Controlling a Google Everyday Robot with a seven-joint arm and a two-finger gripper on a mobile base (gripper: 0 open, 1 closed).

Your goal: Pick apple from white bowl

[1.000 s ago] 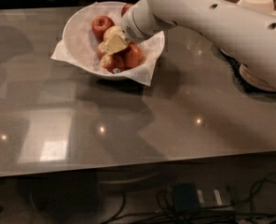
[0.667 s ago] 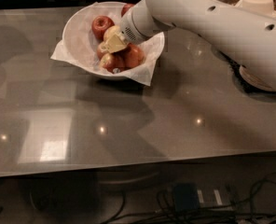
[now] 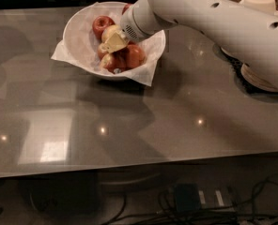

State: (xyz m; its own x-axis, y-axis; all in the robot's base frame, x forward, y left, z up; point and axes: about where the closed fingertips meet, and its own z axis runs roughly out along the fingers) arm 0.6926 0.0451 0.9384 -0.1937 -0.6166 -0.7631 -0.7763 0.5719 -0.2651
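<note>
The white bowl [image 3: 73,36], lined with white paper, stands at the back left of the grey table. It holds several red apples [image 3: 103,23] and the pale yellow apple [image 3: 109,31] near its middle. My gripper [image 3: 114,42] reaches down into the bowl from the upper right. It sits right against the pale apple, above two red apples [image 3: 134,56] at the bowl's front. The white arm [image 3: 204,18] hides the bowl's back right rim.
Beige, ribbed objects sit at the right edge, partly under the arm. More items stand at the back right [image 3: 258,1]. The table's front edge [image 3: 139,161] runs across the view, with cables on the floor below.
The gripper has shifted very slightly inside the bowl. The bowl and the apples have not moved.
</note>
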